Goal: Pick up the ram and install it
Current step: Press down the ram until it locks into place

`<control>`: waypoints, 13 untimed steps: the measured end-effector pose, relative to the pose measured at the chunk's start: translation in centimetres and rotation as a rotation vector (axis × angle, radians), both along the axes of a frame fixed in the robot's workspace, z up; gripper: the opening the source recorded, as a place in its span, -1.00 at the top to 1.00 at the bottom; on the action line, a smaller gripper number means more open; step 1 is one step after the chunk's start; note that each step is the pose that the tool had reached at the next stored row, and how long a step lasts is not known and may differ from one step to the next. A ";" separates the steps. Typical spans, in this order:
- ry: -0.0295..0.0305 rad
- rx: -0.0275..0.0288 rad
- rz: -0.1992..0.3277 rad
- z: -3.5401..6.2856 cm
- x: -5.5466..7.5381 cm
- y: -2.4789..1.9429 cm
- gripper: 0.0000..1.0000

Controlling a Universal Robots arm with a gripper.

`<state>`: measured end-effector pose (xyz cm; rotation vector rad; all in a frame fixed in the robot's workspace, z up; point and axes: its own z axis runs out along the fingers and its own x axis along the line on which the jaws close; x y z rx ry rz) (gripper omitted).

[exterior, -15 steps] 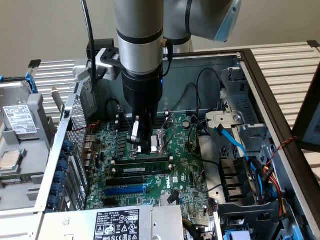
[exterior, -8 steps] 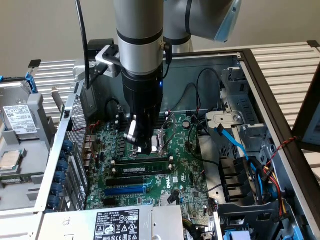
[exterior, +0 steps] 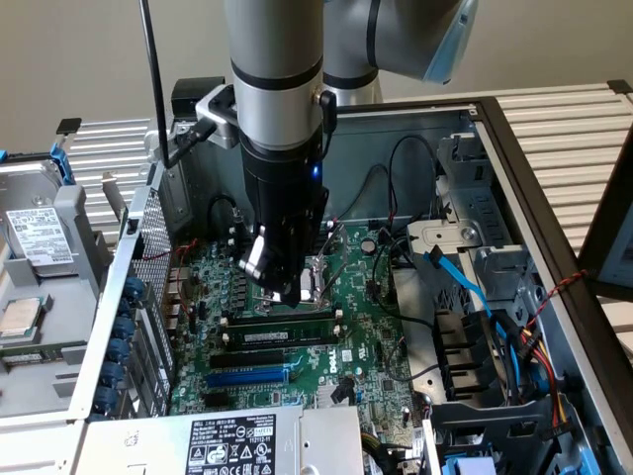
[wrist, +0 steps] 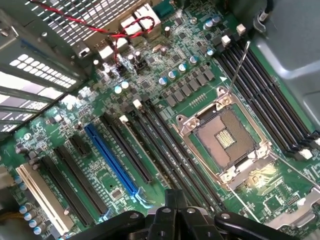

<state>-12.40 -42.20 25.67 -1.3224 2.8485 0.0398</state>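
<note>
Exterior view: the ram [exterior: 280, 336], white label facing the camera, lies along a long black slot on the green motherboard [exterior: 376, 346], between the CPU socket [wrist: 227, 137] and the blue expansion slot [exterior: 247, 376]. The gripper [exterior: 282, 282] hangs just above it; its grip state cannot be determined. The open computer case [exterior: 524, 178] rests on a slatted white table [exterior: 574, 129] before a beige wall.

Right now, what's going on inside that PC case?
The arm's gripper is down inside the open PC case, hovering low over the motherboard next to the CPU socket. The ram, a green stick with a white label, lies along the black slots just below the gripper in the exterior view. Whether it is fully seated can't be told.
</note>
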 end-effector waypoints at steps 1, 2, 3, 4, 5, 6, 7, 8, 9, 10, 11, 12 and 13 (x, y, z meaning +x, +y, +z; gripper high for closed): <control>0.0000 0.0000 -0.017 -0.01 0.0 0.00 0.80; 0.0000 0.0000 -0.035 -0.02 0.0 0.00 0.80; 0.0000 0.0000 -0.053 -0.03 0.0 0.00 0.80; -0.0001 0.0001 -0.070 -0.04 0.0 0.00 0.80; -0.0001 0.0001 -0.088 -0.06 0.0 0.00 0.80; -0.0001 0.0001 -0.105 -0.06 0.0 0.00 0.80; 0.0000 0.0000 -0.123 -0.07 0.0 0.00 0.80; 0.0000 0.0001 -0.140 -0.08 0.0 0.00 0.80; 0.0000 0.0000 -0.157 -0.09 0.0 0.00 0.80; 0.0000 0.0001 -0.176 -0.10 0.0 0.00 0.80; 0.0000 0.0001 -0.193 -0.11 0.0 0.00 0.80; 0.0000 0.0001 -0.211 -0.12 0.0 0.00 0.80; 0.0000 0.0000 -0.229 -0.13 0.0 0.00 0.80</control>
